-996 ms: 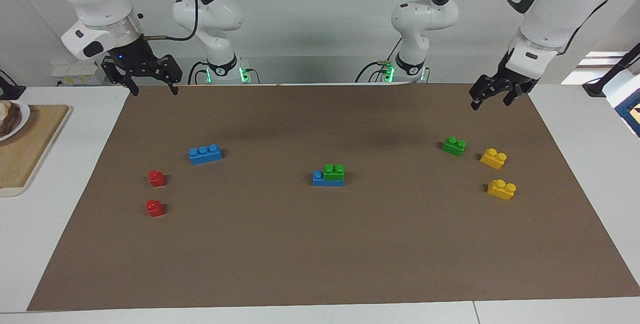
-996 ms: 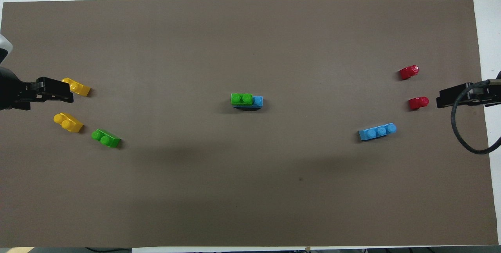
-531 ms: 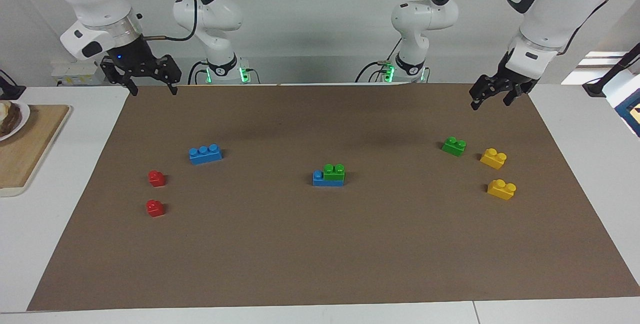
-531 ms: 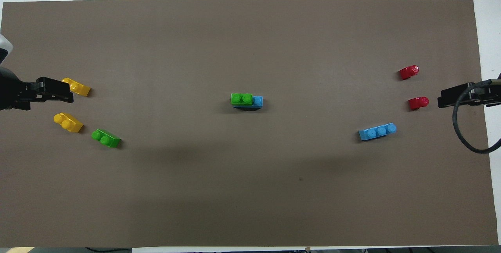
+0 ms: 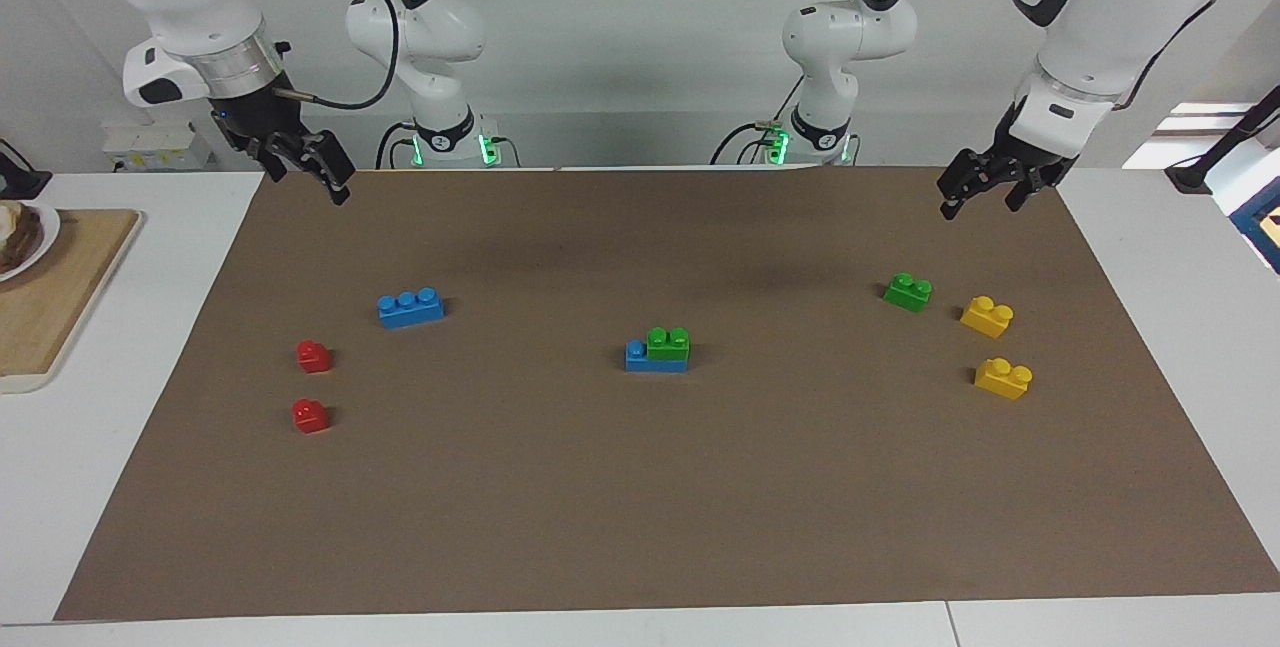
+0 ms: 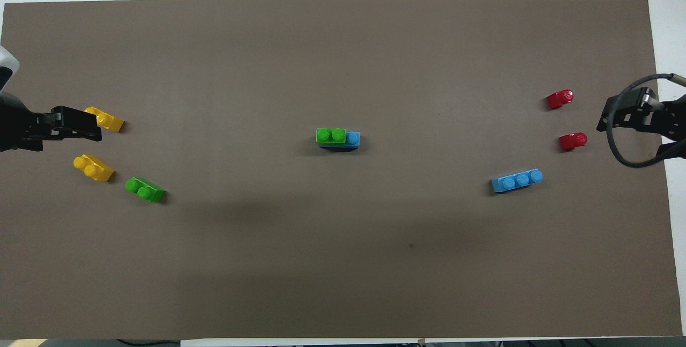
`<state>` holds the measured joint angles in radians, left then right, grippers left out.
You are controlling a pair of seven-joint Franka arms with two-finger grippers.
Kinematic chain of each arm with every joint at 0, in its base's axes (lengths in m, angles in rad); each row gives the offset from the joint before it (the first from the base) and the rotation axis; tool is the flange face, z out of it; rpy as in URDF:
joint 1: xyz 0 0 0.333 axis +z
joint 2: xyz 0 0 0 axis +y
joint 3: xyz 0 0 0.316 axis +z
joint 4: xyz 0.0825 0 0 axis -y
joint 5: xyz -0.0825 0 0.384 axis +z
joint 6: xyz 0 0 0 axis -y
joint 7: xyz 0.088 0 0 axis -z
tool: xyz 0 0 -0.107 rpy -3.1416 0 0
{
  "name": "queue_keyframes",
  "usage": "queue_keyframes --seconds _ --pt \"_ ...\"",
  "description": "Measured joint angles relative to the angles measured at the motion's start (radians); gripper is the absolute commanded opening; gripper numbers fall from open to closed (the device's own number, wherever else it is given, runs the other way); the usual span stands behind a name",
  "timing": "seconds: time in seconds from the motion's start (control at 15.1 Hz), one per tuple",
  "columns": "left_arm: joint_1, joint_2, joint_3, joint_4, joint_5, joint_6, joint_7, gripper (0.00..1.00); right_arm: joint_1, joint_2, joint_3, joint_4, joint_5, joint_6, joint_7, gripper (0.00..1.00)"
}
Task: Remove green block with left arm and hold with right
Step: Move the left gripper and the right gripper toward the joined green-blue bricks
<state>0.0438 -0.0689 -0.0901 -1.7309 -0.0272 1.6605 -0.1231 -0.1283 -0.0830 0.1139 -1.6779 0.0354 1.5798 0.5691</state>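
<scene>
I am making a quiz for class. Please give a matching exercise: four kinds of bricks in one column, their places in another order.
1. green brick
2. lone green brick
3. red bricks
4. lone blue brick

A. beside the yellow bricks
B. on a blue brick, mid-mat
C. at the right arm's end, farther from the robots
D. at the right arm's end, nearer the robots

Pairs: 1-B, 2-A, 3-C, 4-D

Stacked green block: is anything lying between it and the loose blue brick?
No. In the overhead view only bare brown mat lies between the green block and the blue brick.
</scene>
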Motion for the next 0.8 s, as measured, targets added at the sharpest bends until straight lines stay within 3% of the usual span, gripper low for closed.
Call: queue_keyframes --seconds 0.4,0.6,0.8 --pt "-0.001 0.000 -0.001 -0.005 -0.004 -0.001 -0.021 1.00 0.004 0.000 0.001 -0.046 0.204 0.014 0.616 0.95" --pt "-0.034 -0.004 -0.003 -0.024 -0.010 -0.001 -0.173 1.00 0.003 0.004 -0.001 -0.080 0.299 0.026 0.733 0.95" --pt "-0.111 -0.012 -0.007 -0.035 -0.012 0.000 -0.485 1.00 -0.008 0.020 -0.005 -0.126 0.429 0.056 0.766 0.95"
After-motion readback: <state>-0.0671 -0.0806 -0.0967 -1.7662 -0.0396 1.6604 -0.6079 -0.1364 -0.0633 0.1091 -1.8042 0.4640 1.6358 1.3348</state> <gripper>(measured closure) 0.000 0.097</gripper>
